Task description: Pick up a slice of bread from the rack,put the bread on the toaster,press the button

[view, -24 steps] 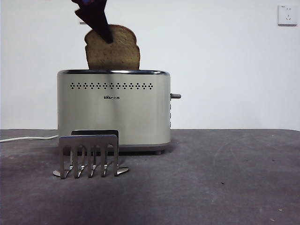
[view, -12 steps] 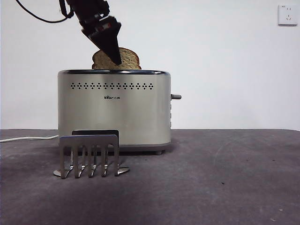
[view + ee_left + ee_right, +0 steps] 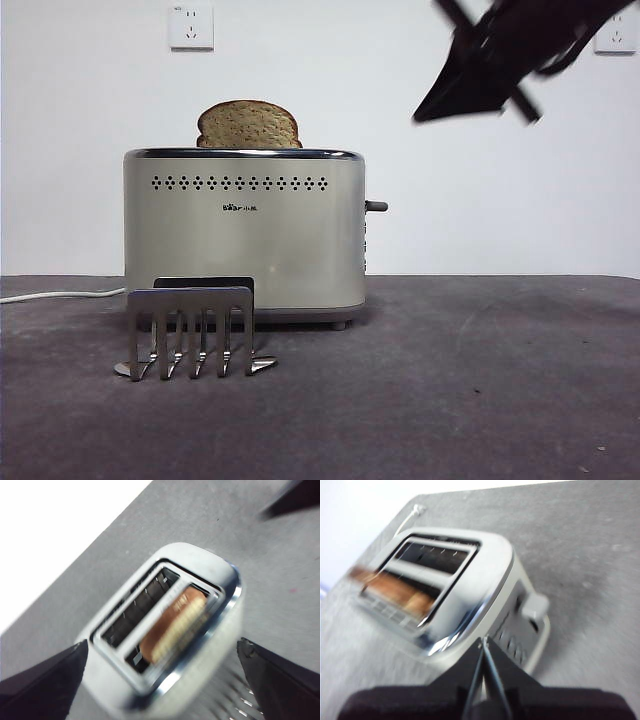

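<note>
The slice of bread (image 3: 248, 125) stands in the toaster (image 3: 240, 250), only its domed top showing above the chrome rim. From above, the slice of bread (image 3: 175, 625) fills one slot of the toaster (image 3: 220, 575); the other slot holds nothing. My left gripper (image 3: 162, 644) hovers open high above it, holding nothing. My right gripper (image 3: 420, 118) hangs shut at the upper right, above and to the right of the button (image 3: 376, 206). In the right wrist view, my right gripper (image 3: 482, 641) points down near the button (image 3: 535, 605) on the toaster's narrow end. The rack (image 3: 190, 330) stands bare in front.
A white cord (image 3: 50, 295) runs off left behind the toaster. Two wall sockets (image 3: 191, 27) sit high on the white wall. Open dark grey tabletop (image 3: 480, 380) spreads to the right of the toaster.
The left gripper let go of the bread and rose out of the front view. The bread stayed low in the slot. The right gripper came in at the top right.
</note>
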`<state>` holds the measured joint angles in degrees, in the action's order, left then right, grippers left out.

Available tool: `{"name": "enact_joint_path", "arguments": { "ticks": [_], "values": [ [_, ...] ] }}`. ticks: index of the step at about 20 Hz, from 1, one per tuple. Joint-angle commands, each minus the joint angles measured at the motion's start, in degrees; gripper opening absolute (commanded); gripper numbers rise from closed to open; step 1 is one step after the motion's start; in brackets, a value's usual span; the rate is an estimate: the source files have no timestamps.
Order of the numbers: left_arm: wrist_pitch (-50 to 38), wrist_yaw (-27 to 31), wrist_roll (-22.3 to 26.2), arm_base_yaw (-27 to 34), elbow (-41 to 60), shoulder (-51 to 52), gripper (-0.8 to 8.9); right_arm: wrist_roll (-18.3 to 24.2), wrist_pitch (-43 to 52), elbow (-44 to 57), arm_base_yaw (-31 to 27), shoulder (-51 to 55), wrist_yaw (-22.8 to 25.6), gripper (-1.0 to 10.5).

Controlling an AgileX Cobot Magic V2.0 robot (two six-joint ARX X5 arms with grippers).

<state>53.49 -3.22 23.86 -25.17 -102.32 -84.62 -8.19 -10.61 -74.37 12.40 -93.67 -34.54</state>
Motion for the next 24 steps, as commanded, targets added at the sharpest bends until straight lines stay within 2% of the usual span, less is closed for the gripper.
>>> {"name": "enact_joint_path", "arguments": {
  "ticks": [1,4,5,15,18,22,24],
  "values": [
    [2.67,-0.20,-5.33,0.02,-0.15,3.80,5.03,-7.58,8.13,-0.07,0.55,-5.22,-0.13,-0.1],
    [6.38,-0.20,-7.43,0.02,-0.15,8.37,5.03,-13.20,16.81,-0.28,1.03,-10.93,-1.51,-0.1],
    [7.30,-0.20,-7.45,0.02,-0.15,9.64,5.03,-13.46,17.92,-0.85,1.31,-12.68,-1.16,-0.1],
    [11.65,-0.22,-7.85,0.02,-0.15,12.83,5.03,-13.35,20.46,-1.99,2.47,-20.04,3.58,-0.1],
    [12.09,-0.22,-8.28,0.02,-0.15,12.83,5.03,-13.29,19.65,-1.99,2.47,-22.47,3.58,-0.1],
    [12.22,-0.24,-8.92,0.02,-0.15,12.83,5.03,-11.26,16.46,-1.99,2.75,-26.14,3.72,-0.1],
    [12.26,-0.24,-8.92,0.02,-0.15,12.83,5.03,-9.46,14.58,-1.99,3.06,-26.91,5.29,-0.1]
  ]
}}
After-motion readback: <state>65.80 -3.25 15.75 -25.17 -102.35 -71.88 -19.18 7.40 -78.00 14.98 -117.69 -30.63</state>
